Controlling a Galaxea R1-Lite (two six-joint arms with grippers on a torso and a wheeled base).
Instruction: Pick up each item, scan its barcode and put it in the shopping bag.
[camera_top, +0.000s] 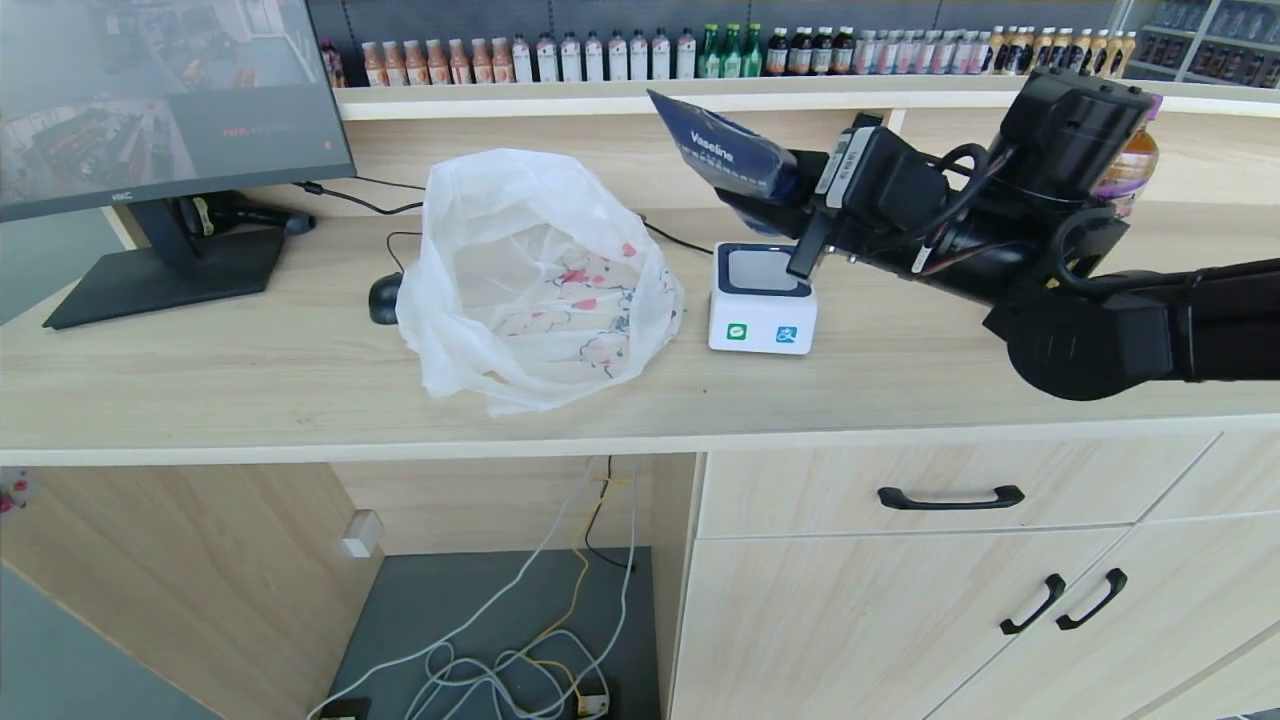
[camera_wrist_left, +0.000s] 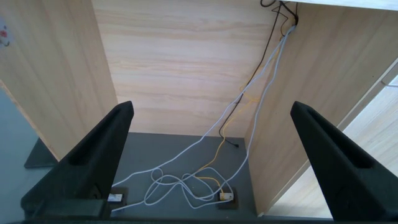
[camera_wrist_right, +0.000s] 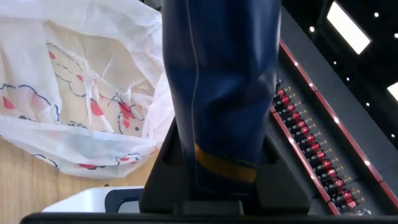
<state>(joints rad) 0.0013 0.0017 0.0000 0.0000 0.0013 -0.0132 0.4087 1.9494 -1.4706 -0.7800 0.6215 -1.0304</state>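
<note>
**Scanning the blue pouch, bagging to follow**

Gripping the blue pouch (camera_top: 722, 152) by one end in the right gripper (camera_top: 790, 185), fingers closed firmly on it. Holding it clear of the counter (camera_top: 250, 370), tilted, free end raised and leaning toward the shopping bag (camera_top: 540, 280). Hanging above the white scanner (camera_top: 762, 300), slightly to its far side, not touching it. Seen from the right wrist as a dark blue strip (camera_wrist_right: 224, 81) clamped between the jaws, with the bag's printed plastic (camera_wrist_right: 74, 93) close behind.

Judged to be at the scan step, or just leaving it; impossible to say which face carries the barcode, or whether it has read.

Next, probably: carry over to the bag's open mouth, just beside the scanner on the robot's left, lower inside, then let go. Calls for clearing the bag's floppy rim without dragging it shut or shoving it across the counter.

Further out: left gripper (camera_wrist_left: 211, 109) spread open and holding nothing, at about counter height, facing the cables (camera_wrist_left: 186, 186) under the counter. Bottle (camera_top: 1130, 160) half hidden behind the right arm, possibly another item.
</note>
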